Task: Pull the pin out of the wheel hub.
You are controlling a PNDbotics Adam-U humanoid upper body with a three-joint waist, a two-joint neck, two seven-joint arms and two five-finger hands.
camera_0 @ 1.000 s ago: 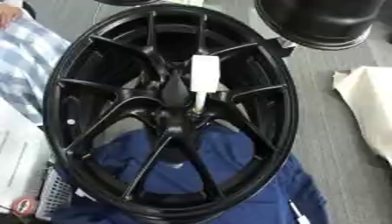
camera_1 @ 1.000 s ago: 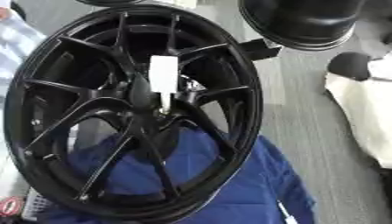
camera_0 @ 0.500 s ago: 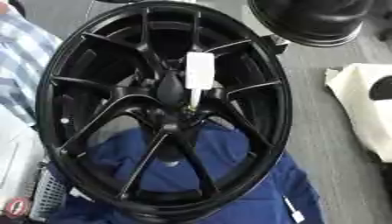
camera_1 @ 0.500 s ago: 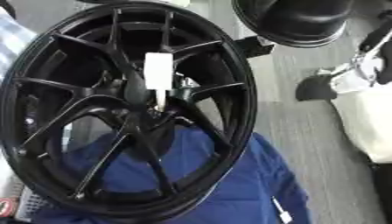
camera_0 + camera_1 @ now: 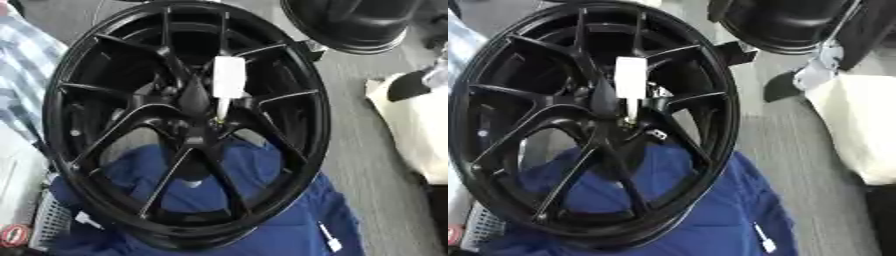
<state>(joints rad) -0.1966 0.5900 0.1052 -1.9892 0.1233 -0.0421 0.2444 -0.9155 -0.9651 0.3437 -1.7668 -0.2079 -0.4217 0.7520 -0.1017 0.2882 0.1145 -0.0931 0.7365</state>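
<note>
**Pin still seated in hub – R hand off to the side, no grip yet**

The wheel (image 5: 188, 125) is a black multi-spoke rim, tilted, taking up most of the view, and it sits on a blue cloth (image 5: 262, 220) over the grey carpet (image 5: 367, 150). The pin (image 5: 229, 80) has a white blocky head and a thin stem pointing toward the near side. It sits just right of the hub centre (image 5: 194, 100), with the stem tip at a hole in the hub, and it isn't out yet.

What I take for my R hand (image 5: 789, 85) is a black part w/ a silver joint above it. It's right of the rim, not touching the rim or the pin. I can't tell whether the fingers are spread or curled. The L hand isn't in any view.

How I'd do this step:
- Bring the R hand over the rim edge, between the spokes.
- Pinch the white head by its sides, not the thin stem.
- Pull straight along the stem axis, away from the hub. I reckon a sideways tug could jam it or rock the rim on the cloth.
- If the rim shifts, steady it w/ the L hand.

Containers:
- A black bowl-like round thing (image 5: 350, 25) sits far right. The inside is dark and I can't make out any contents.
- A grey mesh, basket-like bit (image 5: 52, 225) shows near left, partly under the rim. Contents are hidden.
</note>
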